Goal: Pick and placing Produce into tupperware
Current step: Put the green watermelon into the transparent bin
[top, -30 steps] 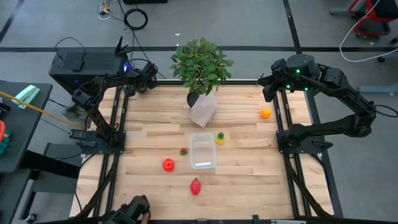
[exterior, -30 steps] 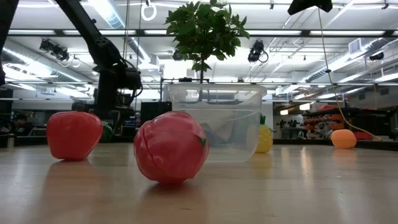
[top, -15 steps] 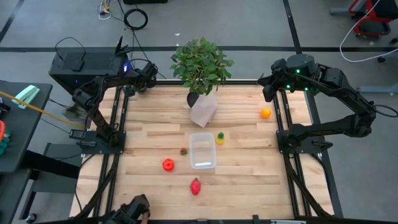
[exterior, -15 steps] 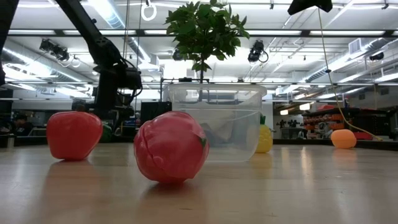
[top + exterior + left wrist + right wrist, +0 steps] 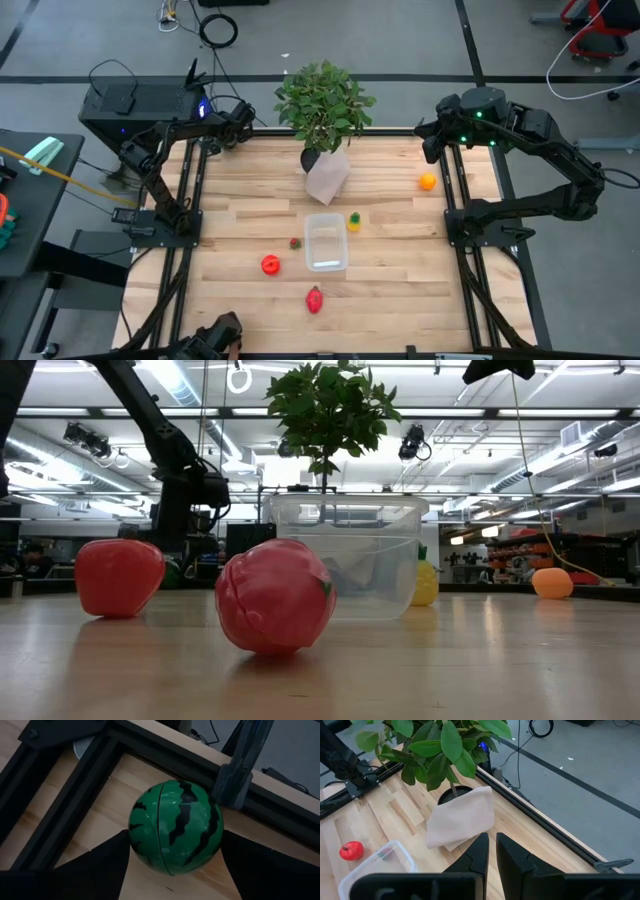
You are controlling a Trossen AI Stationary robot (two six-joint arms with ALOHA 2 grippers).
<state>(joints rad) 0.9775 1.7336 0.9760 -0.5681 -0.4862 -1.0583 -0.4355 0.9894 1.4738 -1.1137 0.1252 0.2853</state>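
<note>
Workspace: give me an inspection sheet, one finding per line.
Surface: wooden table, inside a black frame.
Job's things: tub mid-table, no produce in it; yellow piece, small red piece, red fruit, pinkish fruit and orange on the wood; watermelon at the far left corner.
Clutter: potted plant.
Grippers: left gripper astride the watermelon, fingers open; right gripper slightly open, raised at the far right corner, empty.
Cables: loops on the floor.
Surroundings: black box, chair.
</note>
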